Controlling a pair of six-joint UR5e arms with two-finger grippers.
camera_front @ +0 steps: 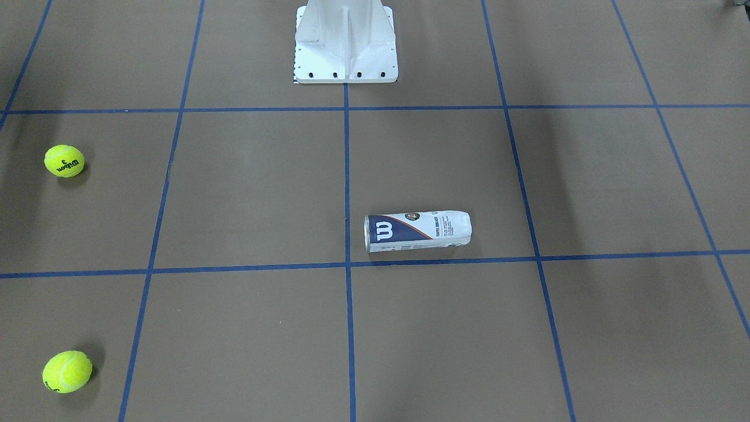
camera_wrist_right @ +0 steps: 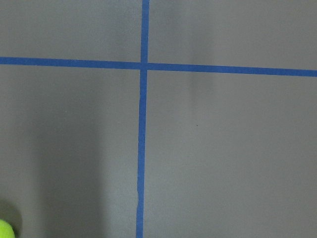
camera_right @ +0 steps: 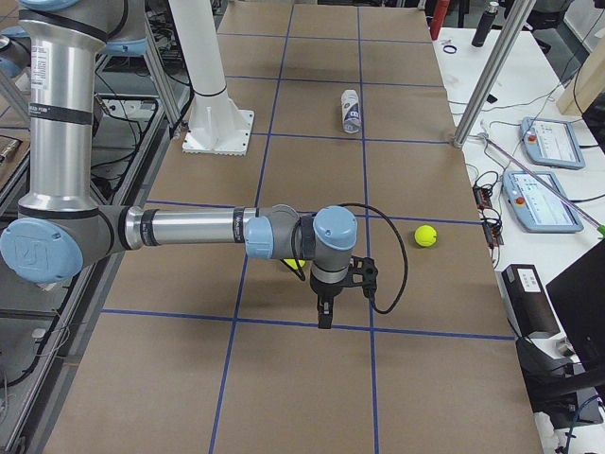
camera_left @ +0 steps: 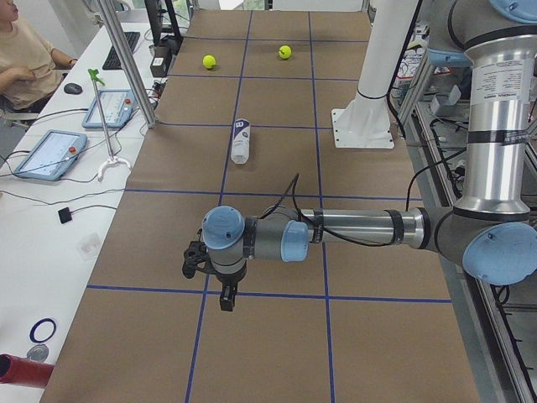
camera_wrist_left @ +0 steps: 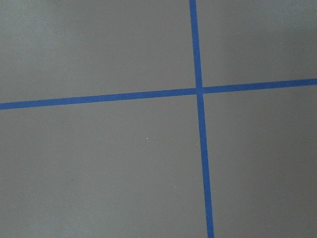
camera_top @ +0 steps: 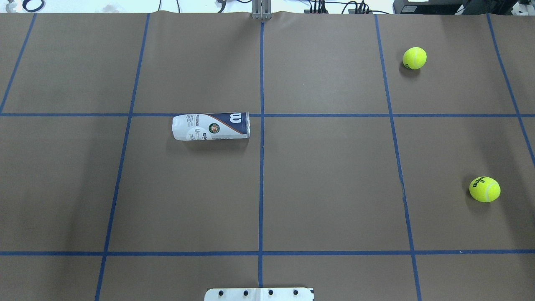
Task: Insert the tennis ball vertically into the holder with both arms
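Note:
The holder [camera_top: 211,126], a white can with a navy band and "W" logo, lies on its side left of the table's centre line; it also shows in the front view [camera_front: 417,230]. Two yellow tennis balls [camera_top: 414,57] [camera_top: 484,189] lie on the right side, far from it. My left gripper [camera_left: 226,295] hangs over a tape crossing at the table's left end, pointing down. My right gripper [camera_right: 324,317] hangs over the right end, near one ball [camera_right: 425,235]. I cannot tell whether either is open or shut. Neither holds anything that shows.
The white pedestal base [camera_front: 345,47] stands at the robot's side, centre. Blue tape lines grid the brown table. Tablets and cables lie on the operators' bench [camera_left: 50,155], where a person sits. A sliver of ball [camera_wrist_right: 5,230] shows in the right wrist view.

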